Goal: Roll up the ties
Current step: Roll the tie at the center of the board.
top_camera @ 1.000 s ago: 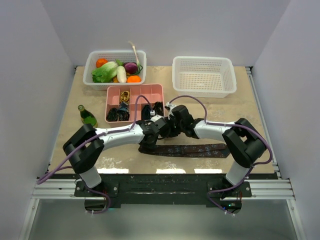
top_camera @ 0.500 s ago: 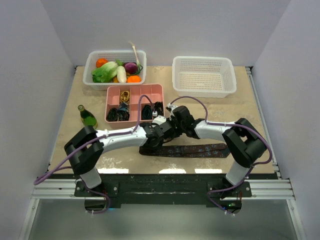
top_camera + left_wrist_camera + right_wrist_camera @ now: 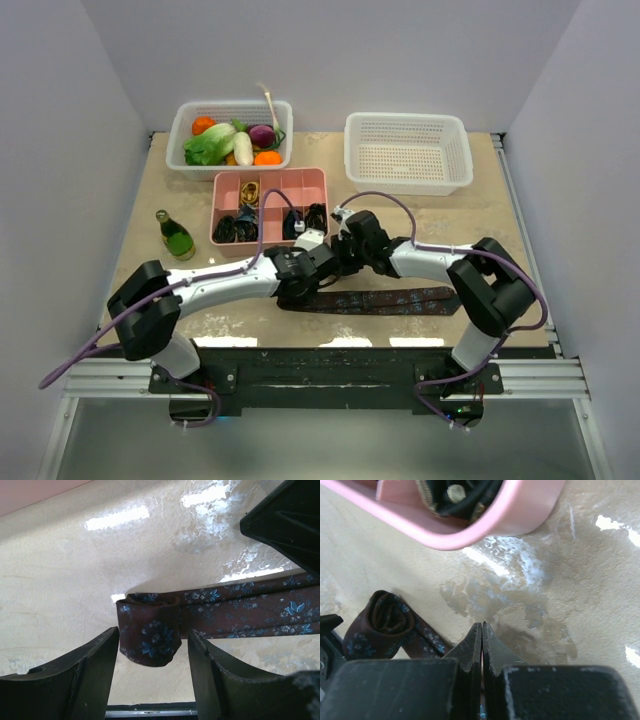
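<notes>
Tie (image 3: 385, 300): dark brownish-maroon fabric w/ small blue floral print, lying on tabletop (image 3: 500, 230) in lower centre of overhead frame, running left-right just above the arm bases. Its left end is wound into a short coil (image 3: 150, 637). The rest of the strip lies flat and extends toward the right of the frame.

L jaws: released. In L wrist view the two fingers (image 3: 90, 675) stand either side of the coil, close beside it. No grip is visible. Whether the left finger touches the fabric cannot be told.

R jaws: clenched, fingers (image 3: 470, 647) pressed tip to tip w/ nothing between them. The tips sit low over bare tabletop. In R wrist view the coil is at lower left, and the rounded corner of the pink tray (image 3: 520, 520) is across the top. Contact w/ the strip cannot be told.

Overhead layout:
- Both arm ends meet at frame centre, over the tie's left end.
- Pink tray sits just above them, w/ dark coils (image 3: 238, 228) in its lower compartments.
- Green bottle (image 3: 177, 235) stands upright left of the tray.
- White basket (image 3: 185, 125) w/ vegetables is at upper left.
- Second white basket (image 3: 455, 150) is at upper right, well apart from the tie.
</notes>
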`<action>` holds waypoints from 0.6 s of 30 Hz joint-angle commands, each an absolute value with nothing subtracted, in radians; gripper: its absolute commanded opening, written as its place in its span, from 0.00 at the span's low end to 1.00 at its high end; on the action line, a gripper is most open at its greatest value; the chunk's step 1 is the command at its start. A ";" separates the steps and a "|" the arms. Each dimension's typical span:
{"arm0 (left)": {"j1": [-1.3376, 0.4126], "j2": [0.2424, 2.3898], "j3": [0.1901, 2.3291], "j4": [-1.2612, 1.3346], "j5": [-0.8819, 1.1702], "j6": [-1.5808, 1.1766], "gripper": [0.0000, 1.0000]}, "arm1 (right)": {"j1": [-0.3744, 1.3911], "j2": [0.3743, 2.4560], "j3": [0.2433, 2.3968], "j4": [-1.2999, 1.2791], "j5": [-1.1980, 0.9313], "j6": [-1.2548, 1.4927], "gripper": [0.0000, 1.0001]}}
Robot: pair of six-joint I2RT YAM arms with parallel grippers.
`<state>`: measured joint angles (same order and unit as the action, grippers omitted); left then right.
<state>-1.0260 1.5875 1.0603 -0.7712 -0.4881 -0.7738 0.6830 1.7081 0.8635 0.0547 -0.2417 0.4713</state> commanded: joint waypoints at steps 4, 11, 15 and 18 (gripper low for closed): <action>-1.011 1.323 1.013 -0.732 -0.546 -0.830 0.73 | 0.724 1.606 0.925 0.091 -0.285 0.442 0.00; -0.781 1.063 0.856 -0.566 -0.342 -0.755 0.84 | 0.816 1.604 1.018 0.106 -0.290 0.440 0.00; -0.654 0.977 0.789 -0.523 -0.212 -0.721 0.86 | 0.888 1.673 1.097 0.100 -0.293 0.442 0.00; -0.601 0.917 0.755 -0.488 -0.175 -0.712 0.88 | 0.919 1.718 1.109 0.109 -0.295 0.459 0.00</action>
